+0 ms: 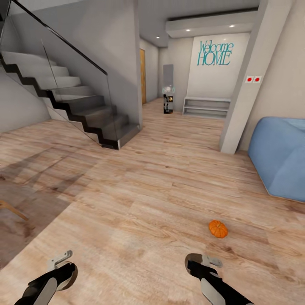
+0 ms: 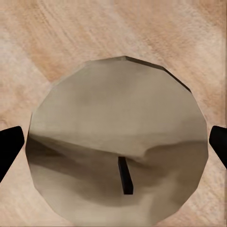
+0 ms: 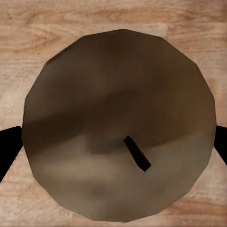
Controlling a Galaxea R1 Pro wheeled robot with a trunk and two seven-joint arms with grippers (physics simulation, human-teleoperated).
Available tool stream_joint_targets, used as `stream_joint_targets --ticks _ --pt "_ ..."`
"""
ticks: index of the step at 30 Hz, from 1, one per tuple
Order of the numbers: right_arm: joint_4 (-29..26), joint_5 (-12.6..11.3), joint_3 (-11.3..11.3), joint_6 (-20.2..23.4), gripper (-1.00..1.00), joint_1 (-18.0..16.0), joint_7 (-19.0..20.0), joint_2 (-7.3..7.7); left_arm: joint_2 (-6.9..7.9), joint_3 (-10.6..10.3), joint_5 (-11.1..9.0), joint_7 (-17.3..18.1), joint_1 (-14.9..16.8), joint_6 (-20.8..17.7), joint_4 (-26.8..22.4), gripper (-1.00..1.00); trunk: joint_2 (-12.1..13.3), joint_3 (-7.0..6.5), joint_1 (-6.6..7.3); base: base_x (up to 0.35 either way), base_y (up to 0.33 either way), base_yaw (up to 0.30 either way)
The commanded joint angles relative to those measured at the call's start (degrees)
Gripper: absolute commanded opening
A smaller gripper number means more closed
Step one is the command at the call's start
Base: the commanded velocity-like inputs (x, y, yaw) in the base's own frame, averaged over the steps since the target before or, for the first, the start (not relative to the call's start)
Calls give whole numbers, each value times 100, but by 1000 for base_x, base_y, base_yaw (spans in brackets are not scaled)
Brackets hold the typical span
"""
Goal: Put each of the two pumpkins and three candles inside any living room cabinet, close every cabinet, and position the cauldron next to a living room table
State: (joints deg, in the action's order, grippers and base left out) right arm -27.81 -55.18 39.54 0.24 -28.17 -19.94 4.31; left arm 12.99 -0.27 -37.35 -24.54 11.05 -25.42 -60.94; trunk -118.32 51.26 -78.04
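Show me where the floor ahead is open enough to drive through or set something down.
Widest bare stretch: wood floor between the staircase and blue sofa, running toward the hallway. One pumpkin sits ahead of the right gripper. Tighter beside the sofa and pillar.

- Pumpkin point(image 1: 218, 228): on the floor point(image 1: 140, 199), near right.
- Sofa point(image 1: 279, 156): right, beyond the pumpkin.
- Staircase point(image 1: 72, 97): far left.
- Shelf unit point(image 1: 206, 106): far, against the back wall.
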Motion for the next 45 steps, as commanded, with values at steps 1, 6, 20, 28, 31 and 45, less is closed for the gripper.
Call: stream_joint_targets --ticks 1,6,20,28,31,45 --pt "-14 -50 51 1 -100 -4 -48 5 6 3 -73 -42 2 -13 53 -100 39 -23 23 0 0 75" --pt "-9 -54 53 -6 -100 -4 -48 8 13 -2 -75 139 2 262 244 -100 240 -159 133 0 0 78" --pt "20 -56 52 -10 -100 -4 -50 5 3 -12 -39 239 9 540 503 -100 801 -542 440 0 0 91" --pt "73 -71 54 -150 -100 -4 -45 5 2 -17 -9 239 63 797 799 -100 1122 -728 616 0 0 69" --pt "74 -71 54 -155 -100 -4 -45 8 -6 -23 -9 239 63 801 803 -100 1242 -783 682 0 0 4" --pt "74 -71 54 -164 -100 -4 -45 4 -21 -26 -9 239 64 810 803 -100 1804 -1034 990 0 0 0"
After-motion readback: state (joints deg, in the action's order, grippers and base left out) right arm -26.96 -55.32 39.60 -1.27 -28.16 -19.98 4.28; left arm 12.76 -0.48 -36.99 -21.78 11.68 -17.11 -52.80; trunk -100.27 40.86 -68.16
